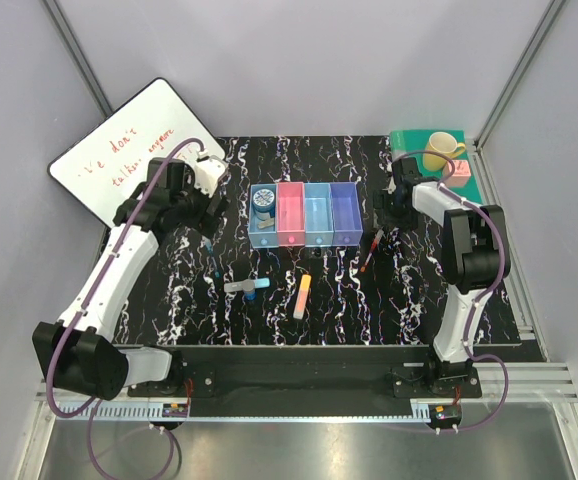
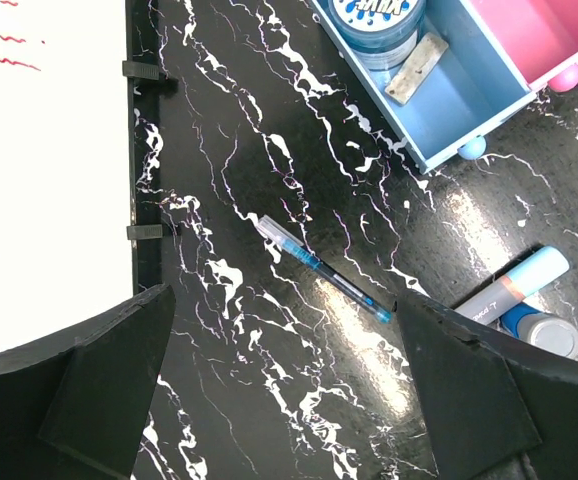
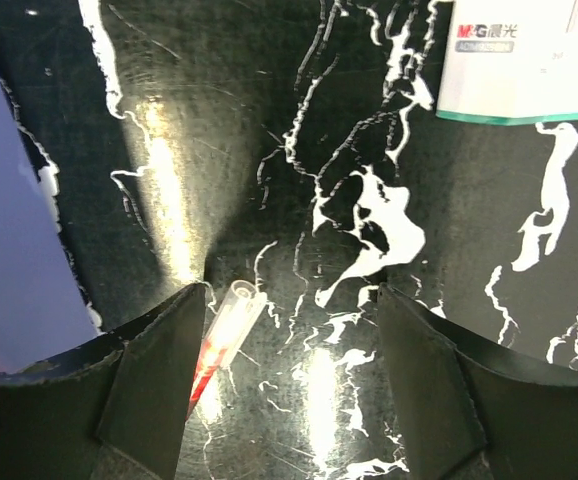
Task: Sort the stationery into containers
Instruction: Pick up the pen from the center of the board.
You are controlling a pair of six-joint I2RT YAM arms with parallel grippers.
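The four joined bins [image 1: 304,213] stand at the middle back of the mat. The left light blue bin [image 2: 489,75] holds a round blue bottle [image 2: 379,25] and a small white eraser [image 2: 416,68]. My left gripper [image 1: 209,208] is open and empty over the mat, left of the bins; the blue pen [image 2: 324,270] lies just ahead of its fingers [image 2: 99,390]. A grey marker with a cyan tip [image 2: 514,290] lies to the right, on a small blue round item [image 2: 544,333]. My right gripper [image 1: 387,205] is open, right of the purple bin [image 3: 9,250]. The red pen [image 3: 219,340] lies by its left finger. An orange-yellow bar [image 1: 302,297] lies in front.
A whiteboard [image 1: 129,150] with red writing lies at the back left, its edge beside the left gripper. A green book [image 1: 429,150] with a yellow mug [image 1: 441,150] and a pink cube [image 1: 459,168] lies at the back right, its corner showing in the right wrist view [image 3: 529,60].
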